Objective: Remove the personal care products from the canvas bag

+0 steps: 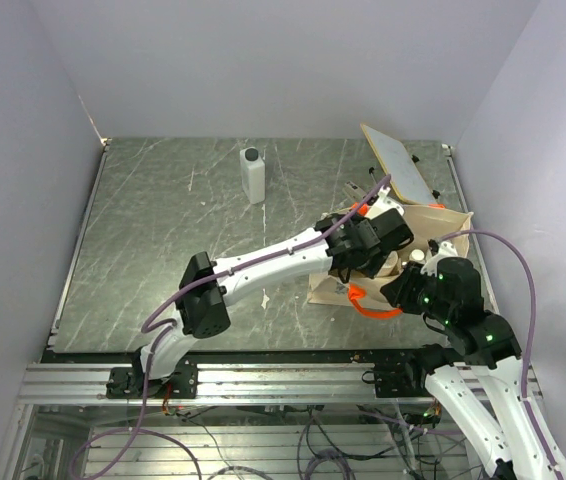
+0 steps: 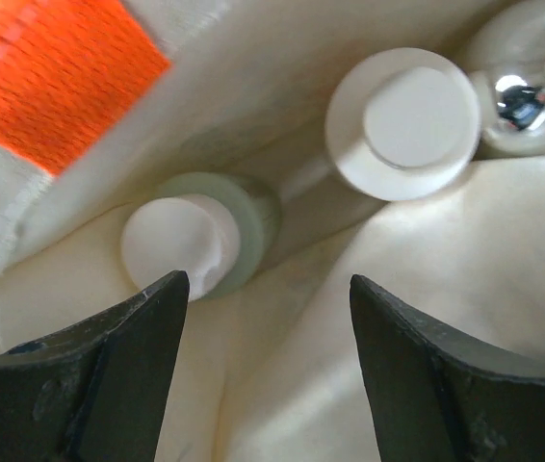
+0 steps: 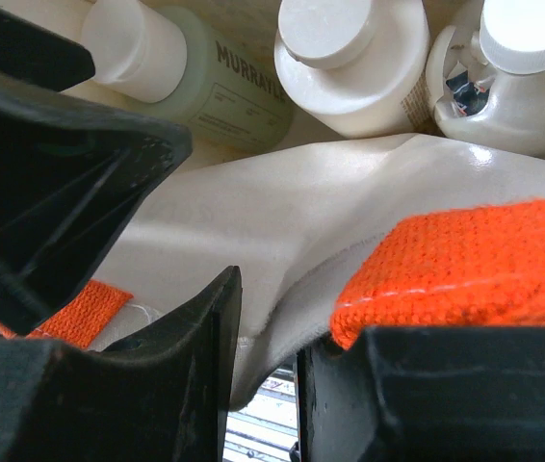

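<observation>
Inside the canvas bag (image 1: 321,288), right side of the worktop (image 1: 163,250): my left end effector (image 2: 265,289) is spread wide over the contents, gripping nothing. My right end effector (image 3: 268,337) is pinched nearly closed on a fold of the bag's rim beside the orange handle (image 3: 465,274), propping the mouth open, as far as I can judge.

Step in hand: picking the next bottle. One white rectangular bottle with black cap (image 1: 253,175) already stands on the worktop, well apart from the bag.

Three visible in the bag:
- olive-green cylinder (image 3: 224,87), pale cap, printed label
- cream round bottle (image 3: 350,67), flat disc cap
- white-capped bottle (image 3: 513,67), something shiny beside it

The green one is nearest, just beside my left fingertip. Next move probably: shift left to centre on its cap, descend, close.

Caps look like smooth hard plastic, likely slippery. Canvas is soft and creased and may bunch against the fingers.
</observation>
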You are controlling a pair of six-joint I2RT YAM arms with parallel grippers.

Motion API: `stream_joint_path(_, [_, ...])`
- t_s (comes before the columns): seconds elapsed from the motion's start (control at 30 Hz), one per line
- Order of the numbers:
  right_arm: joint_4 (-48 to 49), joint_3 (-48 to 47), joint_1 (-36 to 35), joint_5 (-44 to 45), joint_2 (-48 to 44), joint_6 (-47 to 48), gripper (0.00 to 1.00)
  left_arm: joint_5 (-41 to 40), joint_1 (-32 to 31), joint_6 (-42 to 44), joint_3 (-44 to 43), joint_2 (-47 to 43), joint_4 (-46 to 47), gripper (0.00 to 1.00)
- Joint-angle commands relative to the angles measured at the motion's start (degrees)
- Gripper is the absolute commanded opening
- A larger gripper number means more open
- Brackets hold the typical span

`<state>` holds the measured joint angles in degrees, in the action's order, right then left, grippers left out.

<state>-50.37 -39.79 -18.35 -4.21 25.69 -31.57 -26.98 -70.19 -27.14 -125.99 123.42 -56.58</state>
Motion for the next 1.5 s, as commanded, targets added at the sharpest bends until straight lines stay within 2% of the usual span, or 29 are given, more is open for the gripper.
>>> stream_joint_path(0.0, [2.6, 0.62, -0.07, -7.38, -0.1, 2.94, 0.26, -4.44, 1.81, 2.88, -0.61, -1.06, -1.91, 0.8])
stream_joint_path(0.23, [3.04, 0.83, -0.02, -10.15, 1.56, 4.18, 0.26, -5.44, 3.59, 1.17, 4.97, -2.6, -1.23, 0.91])
stream_joint_path(0.5, [3.25, 1.12, -0.07, -10.47, 1.41, 4.08, 0.27, -1.04, 5.77, -2.48, -0.2, 3.45, -5.44, 0.96])
stream_joint_path(0.67, [3.16, 1.12, -0.02, -10.56, 1.28, 4.14, 0.27, 1.64, 6.15, -5.65, 0.92, 4.03, -4.66, 0.93])
stream_joint_path(0.87, [3.34, 1.0, -0.02, -11.44, 1.4, 4.54, 0.27, -1.25, 5.92, -5.63, 2.11, 2.55, -4.27, 0.9])
stream_joint_path(1.03, [6.48, -0.55, -0.03, -19.9, 3.85, 6.25, 0.28, -1.48, 5.92, -7.62, 4.19, -0.44, -3.97, 0.9])
stream_joint_path(1.2, [9.39, 0.1, -0.02, -27.35, 7.23, 6.72, 0.28, 1.4, 6.28, -9.75, 12.51, -8.76, 5.66, 0.88])
stream_joint_path(1.3, [6.16, -1.48, -0.06, -25.2, 8.96, 8.6, 0.28, 2.12, 6.37, -10.98, 14.73, -10.07, 8.82, 0.88])
stream_joint_path(1.47, [5.38, -0.82, -0.03, -23.52, 8.33, 7.53, 0.27, 2.02, 6.34, -14.03, 10.57, -4.53, 4.2, 0.9])
